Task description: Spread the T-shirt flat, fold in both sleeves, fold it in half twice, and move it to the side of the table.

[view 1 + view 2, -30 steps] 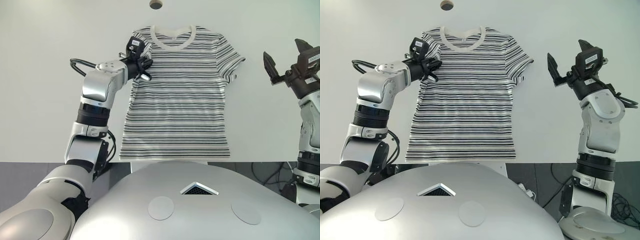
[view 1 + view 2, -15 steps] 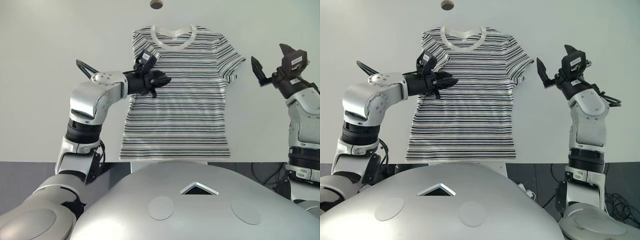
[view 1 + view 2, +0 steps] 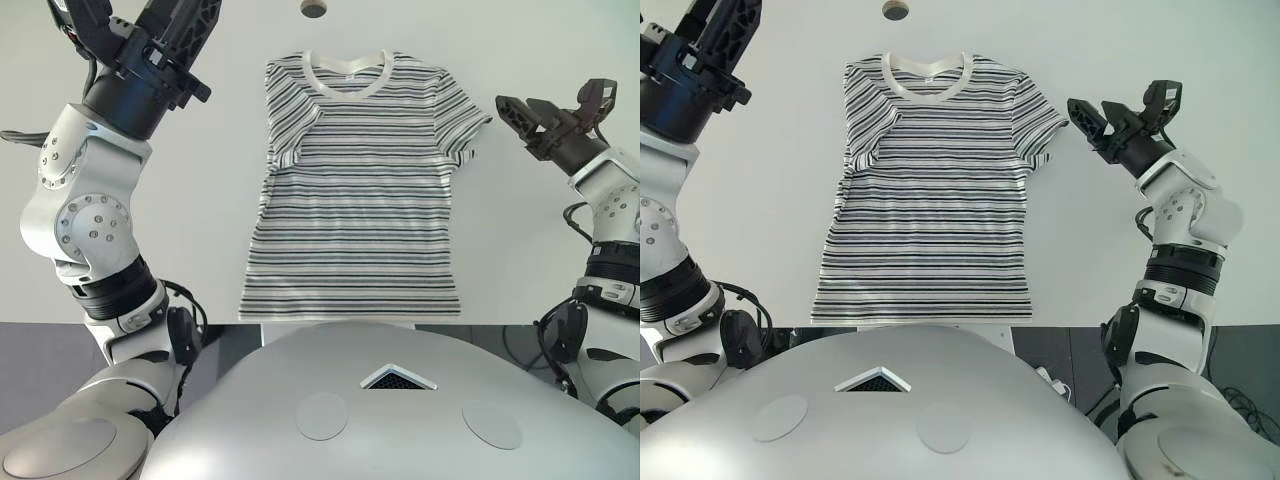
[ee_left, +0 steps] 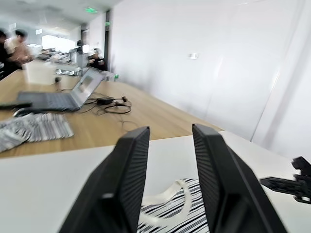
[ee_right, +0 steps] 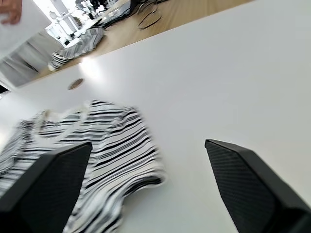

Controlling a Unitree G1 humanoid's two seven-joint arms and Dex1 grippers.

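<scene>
**Right sleeve next: take it at the hem and lay it inward**

Head views: The T-shirt (image 3: 355, 190) lies flat on the white table (image 3: 540, 260), collar away from me. Its left sleeve (image 3: 288, 120) is already lapped over the chest, while the right sleeve (image 3: 462, 125) sticks out to the side, so I judge that sleeve to be the step in hand. My right gripper (image 3: 520, 110) hovers just beside that sleeve without touching it, fingers parted and pointing toward the shirt, forearm bent up from the table edge. My left gripper (image 3: 135, 20) is held high over the far left of the table, well apart from the shirt, fingers spread and holding nothing.

To do this well, I think I should come down low on the sleeve's outer hem and pinch only the sleeve layers. I would then carry it toward the middle so the fold runs straight along the side seam, matching the left side, without dragging the body askew.

Left wrist view: My two dark fingers (image 4: 126, 184) stand apart with nothing between them. The white collar shows far below, and the other gripper is small in the distance.

Right wrist view: My fingers (image 5: 48, 179) are splayed wide, and the right sleeve lies on the table ahead of the gap, close but ungripped.
</scene>
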